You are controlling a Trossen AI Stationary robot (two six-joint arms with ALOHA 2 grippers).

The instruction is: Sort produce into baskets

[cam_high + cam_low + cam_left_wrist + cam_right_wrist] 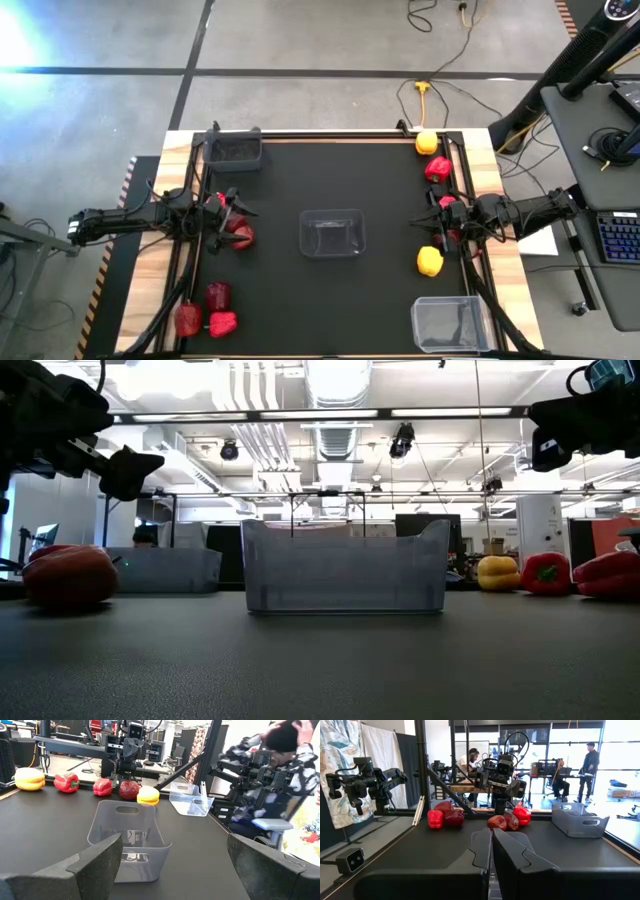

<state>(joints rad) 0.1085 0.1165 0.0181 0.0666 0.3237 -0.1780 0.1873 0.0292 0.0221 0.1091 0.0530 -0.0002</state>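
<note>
From above, the left gripper [238,210] hung spread and empty above the red produce [240,236] near the table's left edge; a careless descent might roll it off. The right gripper [428,217] waited shut. The left wrist view showed open room around the clear basket [131,841].

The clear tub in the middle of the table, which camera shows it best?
The left wrist view: the clear tub shows whole, open and empty. The high view gives its central place, the low view only its side; the right wrist view misses it.
</note>
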